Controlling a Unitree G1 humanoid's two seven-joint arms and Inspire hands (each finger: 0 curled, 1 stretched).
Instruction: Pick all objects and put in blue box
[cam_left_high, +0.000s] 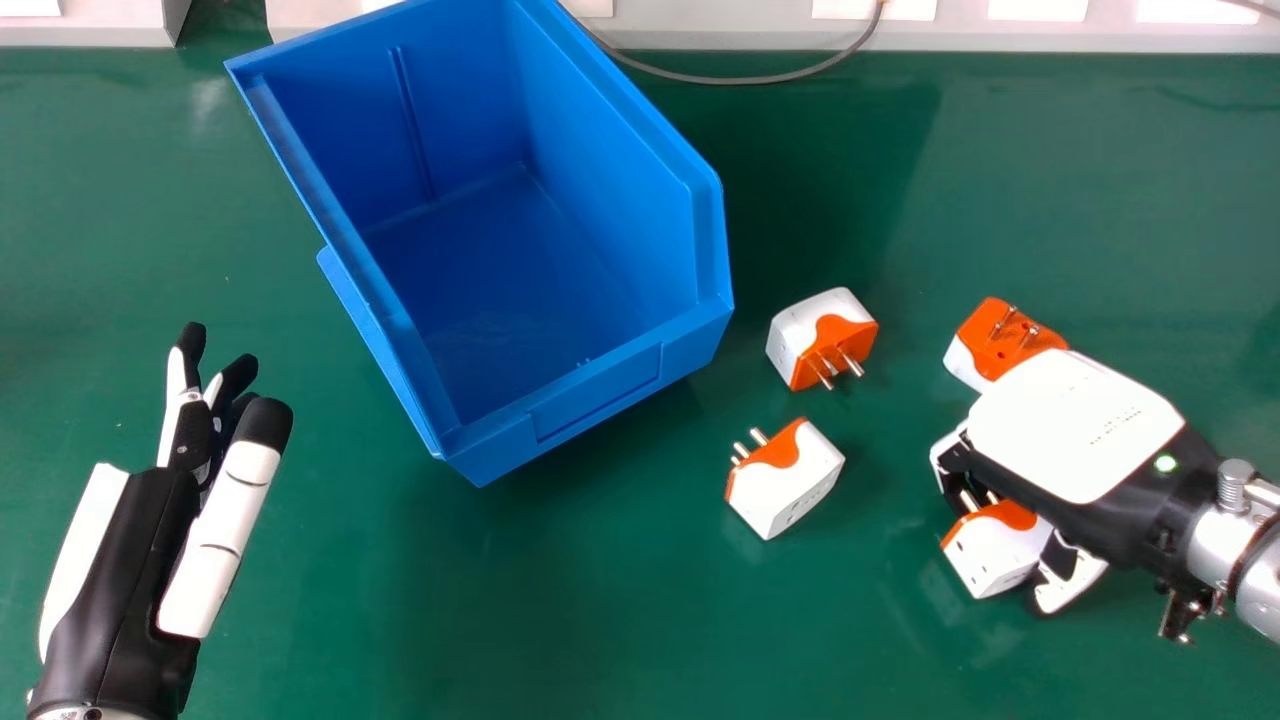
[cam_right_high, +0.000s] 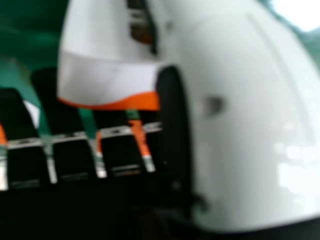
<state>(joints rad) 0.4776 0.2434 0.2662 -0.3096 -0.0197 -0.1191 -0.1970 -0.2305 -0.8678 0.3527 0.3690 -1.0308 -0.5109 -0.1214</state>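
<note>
The blue box (cam_left_high: 490, 290) stands empty at upper centre in the head view. My right hand (cam_left_high: 1075, 425) is at the right, palm down, its fingers bent round a white and orange plug adapter (cam_left_high: 995, 555) that sits against the thumb. The right hand view has this adapter (cam_right_high: 107, 75) between the thumb (cam_right_high: 250, 120) and the fingers. Another adapter (cam_left_high: 1000, 340) lies just beyond the hand. Two more, one adapter (cam_left_high: 822, 340) with its pins toward the viewer and one adapter (cam_left_high: 785, 480) below it, lie right of the box. My left hand (cam_left_high: 150, 540) rests open at the lower left.
Green tabletop (cam_left_high: 560, 600) surrounds the box, with free room between my left hand and the adapters. A grey cable (cam_left_high: 740, 80) curves behind the box, in front of a pale structure (cam_left_high: 1000, 35) along the back edge.
</note>
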